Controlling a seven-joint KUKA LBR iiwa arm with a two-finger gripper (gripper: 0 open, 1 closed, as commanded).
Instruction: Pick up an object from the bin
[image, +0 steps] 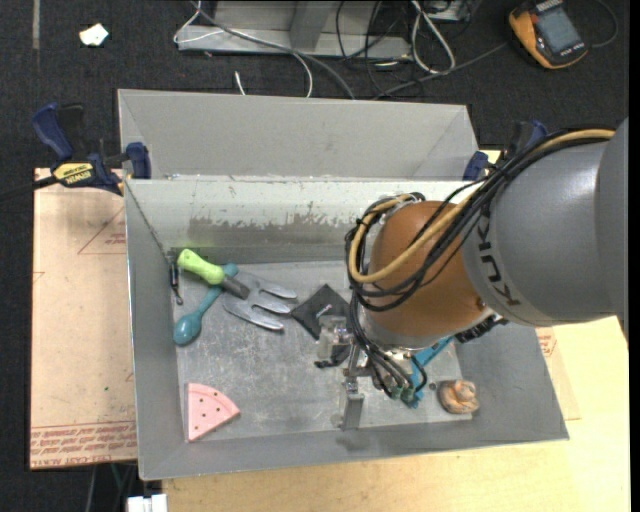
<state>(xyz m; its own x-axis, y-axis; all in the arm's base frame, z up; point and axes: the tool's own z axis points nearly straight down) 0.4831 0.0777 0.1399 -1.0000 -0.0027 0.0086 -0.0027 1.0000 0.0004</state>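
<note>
Hanging low over bare bin floor (280, 395), claw (351, 400), opening impossible to tell, dark flat piece (322, 303) nearby

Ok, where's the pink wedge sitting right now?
The pink wedge lies flat in the lower-left corner of the bin in the camera view, below the blue spoon and green-handled fork, well to the left of the gripper.

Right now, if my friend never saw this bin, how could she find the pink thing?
Start at the grey metal bin and go to its lower left corner. There a flat pink wedge lies alone on the floor, shaped like a slice with a rounded edge and small dots. Nothing else is pink: the spoon above it is teal.
</note>
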